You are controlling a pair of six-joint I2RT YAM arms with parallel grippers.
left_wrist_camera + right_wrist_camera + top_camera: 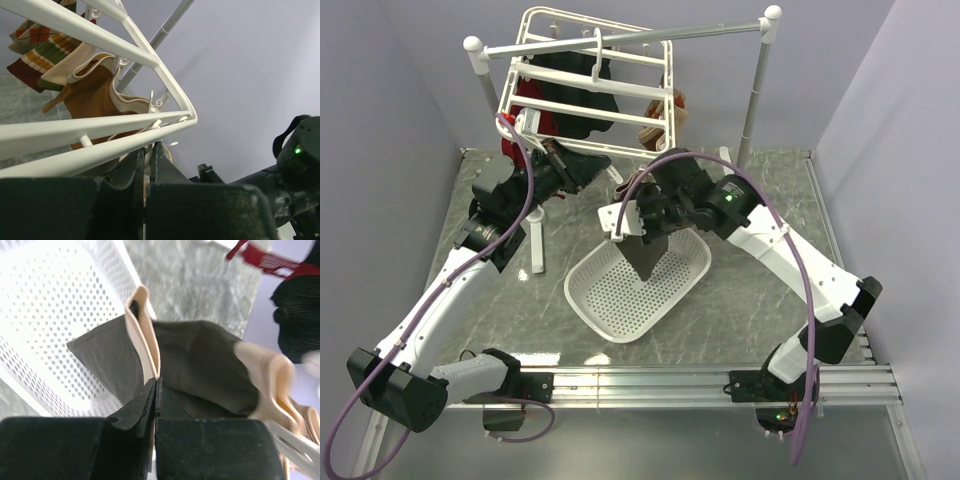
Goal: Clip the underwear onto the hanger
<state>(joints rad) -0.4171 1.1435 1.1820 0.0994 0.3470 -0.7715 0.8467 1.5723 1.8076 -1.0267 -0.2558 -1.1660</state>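
The underwear (650, 255), dark grey-brown with a pale beige waistband, hangs from my right gripper (632, 222) above the white basket. In the right wrist view the gripper (156, 382) is shut on the waistband, and the dark fabric (200, 360) spreads beyond it. The white hanger (585, 105) hangs from the rail at the back. My left gripper (560, 160) reaches up under its near edge. In the left wrist view the gripper (149, 149) is closed just below the frame bar (100, 127), with a thin pale piece that looks like a clip pinched between the fingers.
A white perforated basket (620, 310) sits mid-table under the underwear. A grey rail (620, 38) on white posts carries the hanger. Black and red garments (570, 110), an orange-brown garment (95, 100) and striped socks (45, 55) hang on the frame. Walls close in on both sides.
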